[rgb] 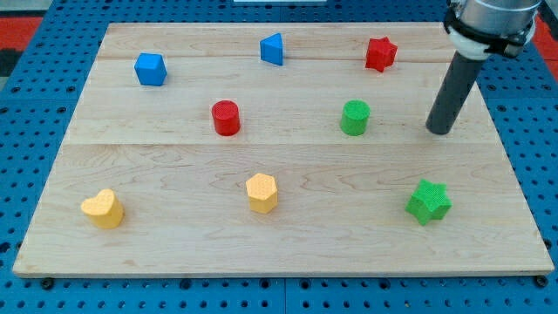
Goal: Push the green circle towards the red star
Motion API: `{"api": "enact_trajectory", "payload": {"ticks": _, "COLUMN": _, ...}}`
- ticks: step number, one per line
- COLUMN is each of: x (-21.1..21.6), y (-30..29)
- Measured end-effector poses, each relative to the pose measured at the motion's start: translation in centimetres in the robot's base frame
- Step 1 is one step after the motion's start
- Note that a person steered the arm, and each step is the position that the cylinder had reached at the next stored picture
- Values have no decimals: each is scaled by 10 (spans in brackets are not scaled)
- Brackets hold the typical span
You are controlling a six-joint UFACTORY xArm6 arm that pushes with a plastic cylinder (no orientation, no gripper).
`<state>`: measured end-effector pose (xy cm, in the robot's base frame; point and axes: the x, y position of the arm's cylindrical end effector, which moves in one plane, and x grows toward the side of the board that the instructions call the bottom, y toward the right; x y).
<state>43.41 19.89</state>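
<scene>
the arm (490,19) above my tip (440,131) is cut off by the view's top edge.

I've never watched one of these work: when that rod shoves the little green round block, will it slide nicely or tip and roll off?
The green circle stands on its flat end and looks squat, so it will probably slide rather than tip. The wooden board looks smooth, so it should move easily. Its round side may slip off my tip, which now stands apart at the view's right of it.
</scene>
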Motion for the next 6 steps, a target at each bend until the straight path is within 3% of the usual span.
{"api": "enact_trajectory", "payload": {"ticks": 2, "x": 15, "y": -91}}
{"api": "enact_trajectory", "payload": {"ticks": 6, "x": -33, "y": -110}}
